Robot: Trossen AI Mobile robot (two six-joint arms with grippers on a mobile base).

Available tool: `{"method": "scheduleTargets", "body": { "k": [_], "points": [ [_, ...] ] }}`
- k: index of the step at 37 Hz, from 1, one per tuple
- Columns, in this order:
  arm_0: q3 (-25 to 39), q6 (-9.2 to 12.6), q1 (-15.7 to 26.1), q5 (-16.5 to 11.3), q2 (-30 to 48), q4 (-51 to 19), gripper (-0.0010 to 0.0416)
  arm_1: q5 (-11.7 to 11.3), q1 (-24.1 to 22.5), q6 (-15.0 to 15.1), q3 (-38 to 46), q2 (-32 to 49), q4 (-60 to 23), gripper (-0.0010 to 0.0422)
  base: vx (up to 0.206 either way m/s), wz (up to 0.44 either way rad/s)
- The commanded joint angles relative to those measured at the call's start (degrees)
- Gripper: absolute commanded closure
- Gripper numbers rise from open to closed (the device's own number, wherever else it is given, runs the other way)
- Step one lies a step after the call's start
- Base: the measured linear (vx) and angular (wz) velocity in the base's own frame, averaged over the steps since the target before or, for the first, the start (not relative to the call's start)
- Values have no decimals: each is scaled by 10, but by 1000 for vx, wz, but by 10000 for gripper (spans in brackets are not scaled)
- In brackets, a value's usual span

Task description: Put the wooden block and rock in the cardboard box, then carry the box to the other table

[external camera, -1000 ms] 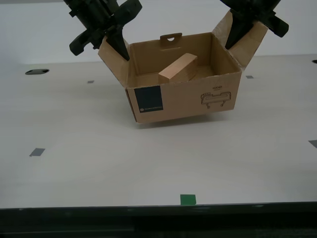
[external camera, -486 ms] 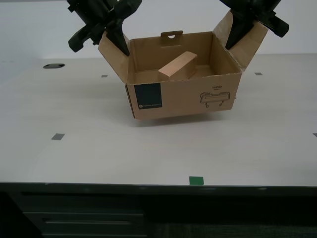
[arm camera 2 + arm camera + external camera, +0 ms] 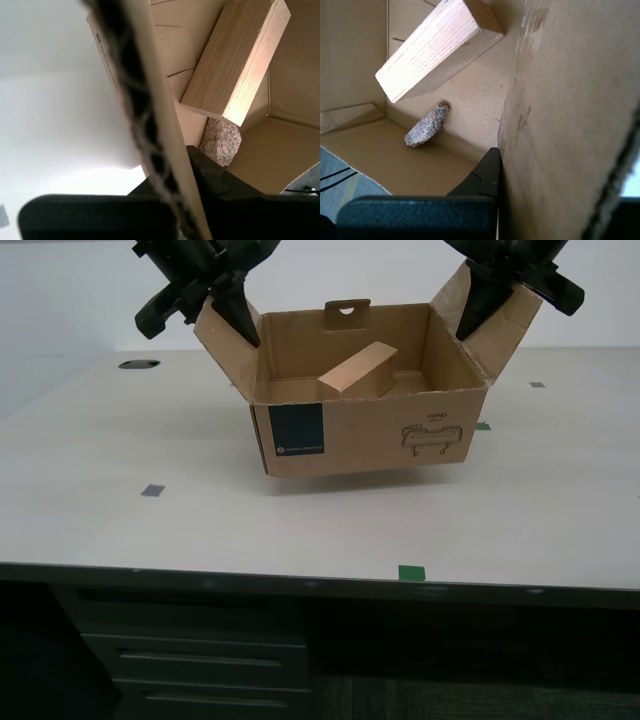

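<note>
Since half a second ago the whole scene has shifted, so the camera has moved: the desk [image 3: 150, 530] edge and dark drawers [image 3: 190, 655] sit higher. My first gripper [image 3: 504, 167] is clamped on a side flap [image 3: 570, 110] of the cardboard box [image 3: 370, 440]; my second gripper [image 3: 192, 167] pinches the other flap [image 3: 140, 100]. Two arms angle down from above, holding the box just off the desk. The wooden block [image 3: 357, 372] leans tilted inside. Only the wrist views show the rock [image 3: 426, 126] on the box floor.
</note>
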Motion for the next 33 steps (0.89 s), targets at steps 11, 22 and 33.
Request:
{"method": "scheduleTargets", "body": {
  "k": [11, 22, 33],
  "points": [
    [0, 0, 1, -2, -3, -7, 406, 3, -1, -6, 1, -4, -10, 413, -90, 134],
    [0, 0, 1, -2, -3, -3, 406, 3, -1, -12, 1, -5, -9, 413, -92, 171],
    [1, 3, 1, -2, -3, -3, 407, 3, -1, -11, 1, -5, -8, 413, -109, 234]
  ]
}}
